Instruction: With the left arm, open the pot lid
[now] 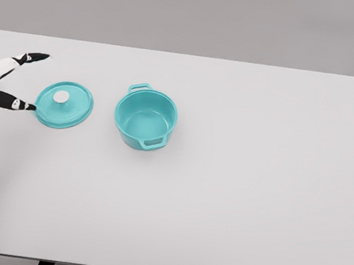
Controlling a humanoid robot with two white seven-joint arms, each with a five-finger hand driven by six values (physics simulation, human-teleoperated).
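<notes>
The left hand [15, 78] is seen at the left edge of the head view, its fingers spread apart and grasping nothing: one dark fingertip [38, 57] is stretched out behind and to the left of the teal lid [65, 105], while another is laid low, its tip just reaching the lid's left rim, though contact cannot be confirmed. The lid is thus found directly to the right of the hand, lying flat on the white table [233, 199] with its pale knob [61, 96] upward. Being round, it shows no long axis. To the right of the lid, near but apart from it, the teal pot [145, 120] stands upright and uncovered, its interior in plain view, with one loop handle turned away from the lid towards the table's far side and the other towards the near side. The opening is judged complete. Only retreat to the left is left for the hand, away from the lid; open table surface lies around it. The right arm is not shown.
</notes>
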